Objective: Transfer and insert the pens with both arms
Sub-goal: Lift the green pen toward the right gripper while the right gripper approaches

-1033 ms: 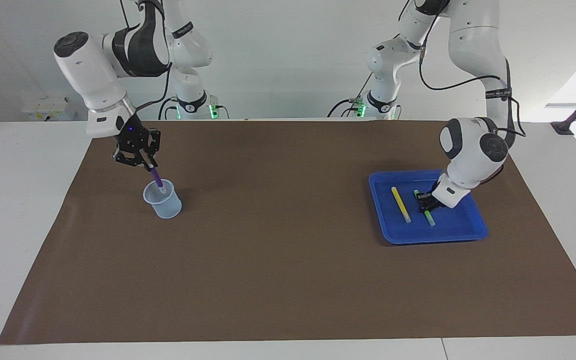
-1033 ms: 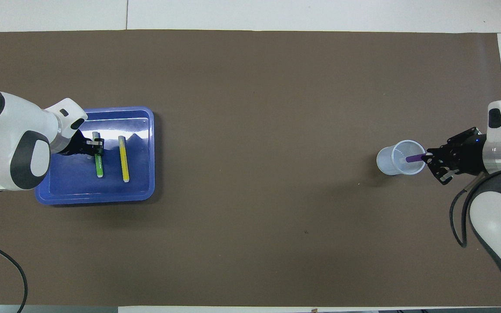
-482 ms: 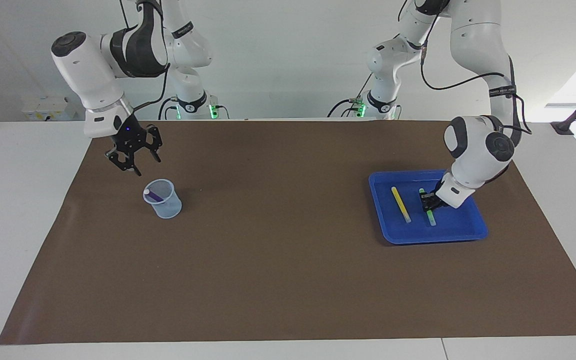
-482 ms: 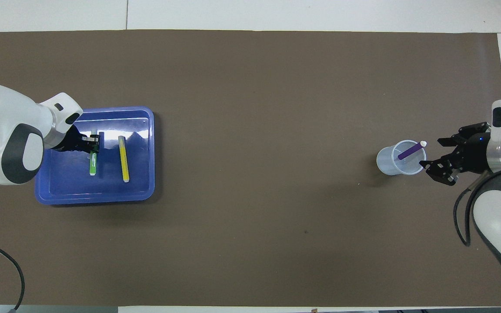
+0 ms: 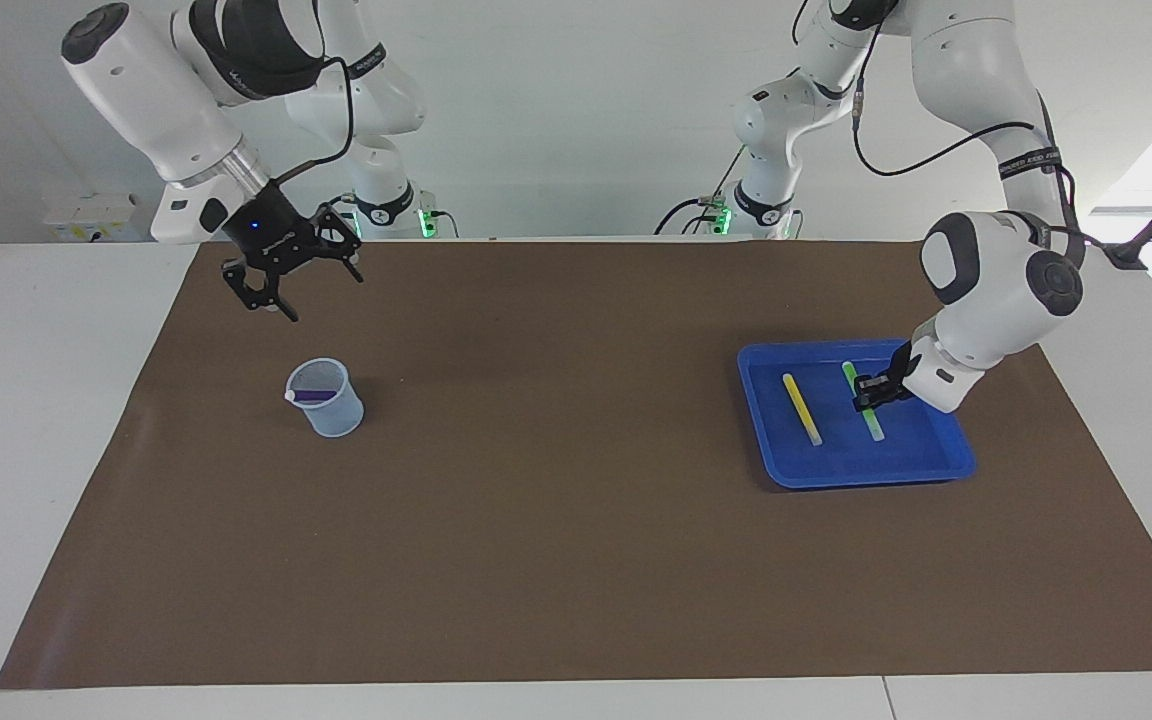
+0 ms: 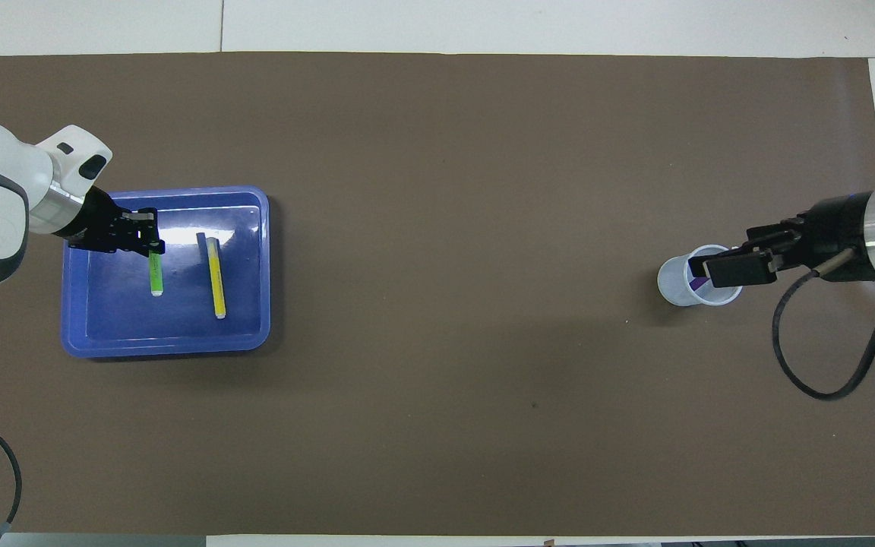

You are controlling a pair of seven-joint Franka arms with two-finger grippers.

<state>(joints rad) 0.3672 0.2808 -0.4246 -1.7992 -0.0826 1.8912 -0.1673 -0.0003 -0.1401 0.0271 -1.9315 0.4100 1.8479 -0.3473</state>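
Note:
My left gripper (image 5: 871, 392) (image 6: 150, 241) is shut on the green pen (image 5: 874, 425) (image 6: 156, 275) near its upper end and holds it just over the blue tray (image 5: 856, 475) (image 6: 164, 346). The yellow pen (image 5: 802, 408) (image 6: 215, 277) lies flat in the tray beside it. At the right arm's end of the table, the purple pen (image 5: 311, 396) (image 6: 698, 282) leans inside a clear plastic cup (image 5: 328, 412) (image 6: 673, 285). My right gripper (image 5: 301, 290) (image 6: 711, 267) hangs open and empty well above the cup.
A brown mat (image 5: 576, 520) covers most of the white table. The bases of my two arms, with green lights (image 5: 386, 205) (image 5: 761, 205), stand at the robots' edge. A black cable (image 6: 810, 357) loops from the right arm over the mat.
My right gripper let go of the purple pen, which dropped into the cup, then opened wide and rose. My left gripper, shut on the green pen, lifted it a little.

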